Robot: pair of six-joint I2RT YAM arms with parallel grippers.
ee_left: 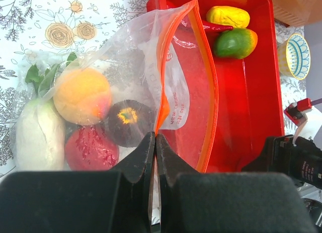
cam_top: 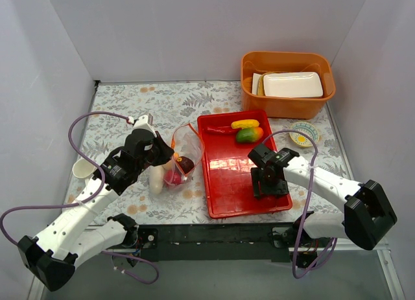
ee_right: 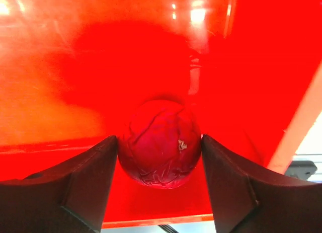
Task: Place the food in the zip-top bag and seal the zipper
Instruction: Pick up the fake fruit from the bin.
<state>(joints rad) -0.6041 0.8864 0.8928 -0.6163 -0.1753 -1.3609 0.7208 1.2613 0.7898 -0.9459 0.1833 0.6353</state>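
Top: my left gripper [cam_top: 167, 159] pinched the zip-top bag [cam_top: 189, 143] beside the red tray [cam_top: 227, 183], right gripper [cam_top: 268, 183] down in the tray; left wrist: jaws clamped on the zipper [ee_left: 162, 67], crinkly film could slip out; right wrist: fingers closing on the smooth purple-red ball [ee_right: 159, 147], which might squirt free.

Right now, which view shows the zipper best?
Left wrist: the zipper is close and large, open, pinched by the left fingers. Top shows it as a thin orange edge; right wrist shows only a cabbage.
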